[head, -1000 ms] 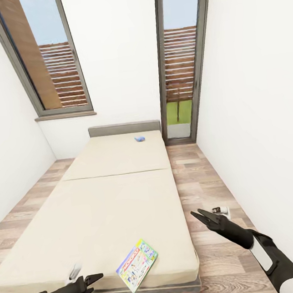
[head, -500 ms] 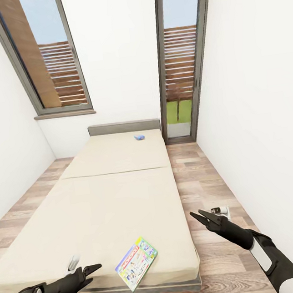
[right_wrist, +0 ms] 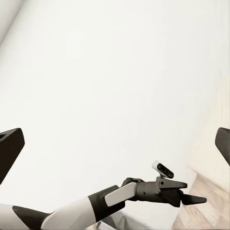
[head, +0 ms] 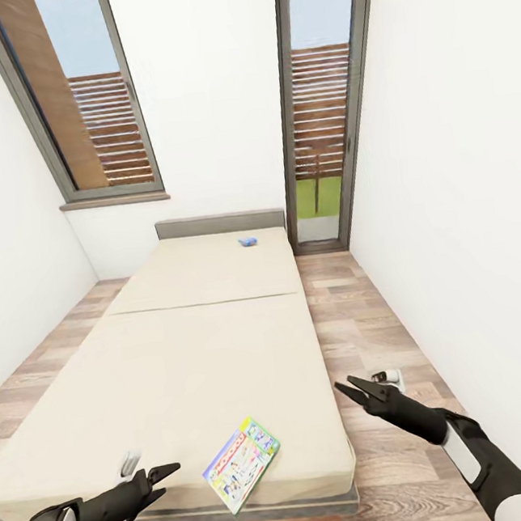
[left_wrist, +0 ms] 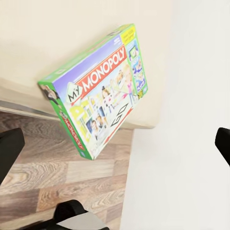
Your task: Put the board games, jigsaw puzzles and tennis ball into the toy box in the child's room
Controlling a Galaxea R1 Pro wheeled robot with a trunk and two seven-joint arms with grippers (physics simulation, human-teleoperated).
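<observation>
A colourful My Monopoly board game [head: 240, 463] lies flat on the beige bed [head: 184, 368], one corner hanging over the near edge. The left wrist view looks straight at this box [left_wrist: 103, 103], with my dark fingertips [left_wrist: 9, 151] spread wide at the frame's sides. My left gripper [head: 160, 474] is open, low and just left of the game, not touching it. My right gripper [head: 354, 389] is open and empty over the floor, right of the bed. A small blue item [head: 247, 241] lies near the headboard, too far to identify. Table and toy box are out of view.
The bed runs lengthwise away from me to a grey headboard [head: 220, 224]. A strip of wood floor [head: 367, 329] lies between the bed and the right white wall. A window [head: 78, 103] and a glass door [head: 321, 123] are in the far wall.
The whole picture has shifted slightly, the bed sitting a little higher in the frame, so the camera moved. Both grippers stay open and roughly where they were.
</observation>
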